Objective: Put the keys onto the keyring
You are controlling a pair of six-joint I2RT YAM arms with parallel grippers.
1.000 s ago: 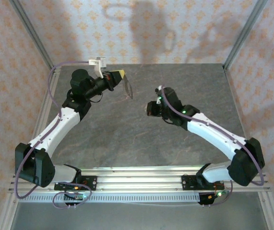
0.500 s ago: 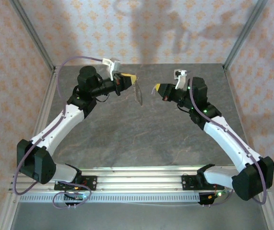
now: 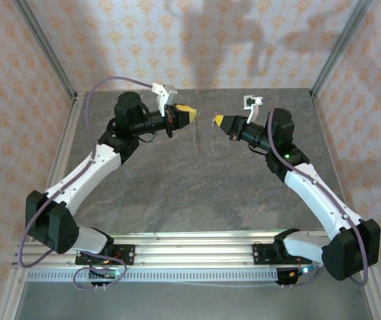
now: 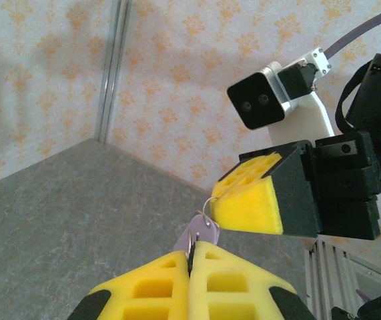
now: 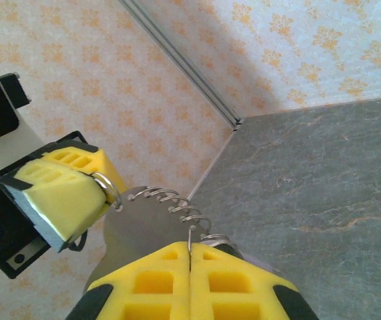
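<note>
As I judge it, the step in hand is the threading itself: both arms are raised above the grey stone-patterned tabletop [image 3: 197, 193] and meet almost tip to tip in the upper centre of the top view. The left gripper [image 3: 186, 112] has its jaws fully closed. They appear to pinch the thin tan-brown oval keyring [image 3: 195, 135], which hangs edge-on just below and between the two tips. The right gripper [image 3: 219, 121] also has its jaws fully closed, apparently on the tiny key with the pale lilac head [image 4: 202, 233]. In the left wrist view this head, with a small metal loop [image 4: 209, 205] on top, sits in the lower centre, just beside the yellow foam pads [image 4: 230, 287], but I cannot tell whether it touches the keyring. In the right wrist view a row of small wire loops [image 5: 170, 199] runs from the lower centre toward the upper left. The next move calls for a very small, slow approach, so that the metal loop of the key meets the thin ring and not this fringe. The fringe and the thick pads stand in the way, because they crowd and hide the meeting point. The orange-patterned walls [image 3: 143, 47] and the aluminium posts [image 3: 45, 47] are well apart from it.
</note>
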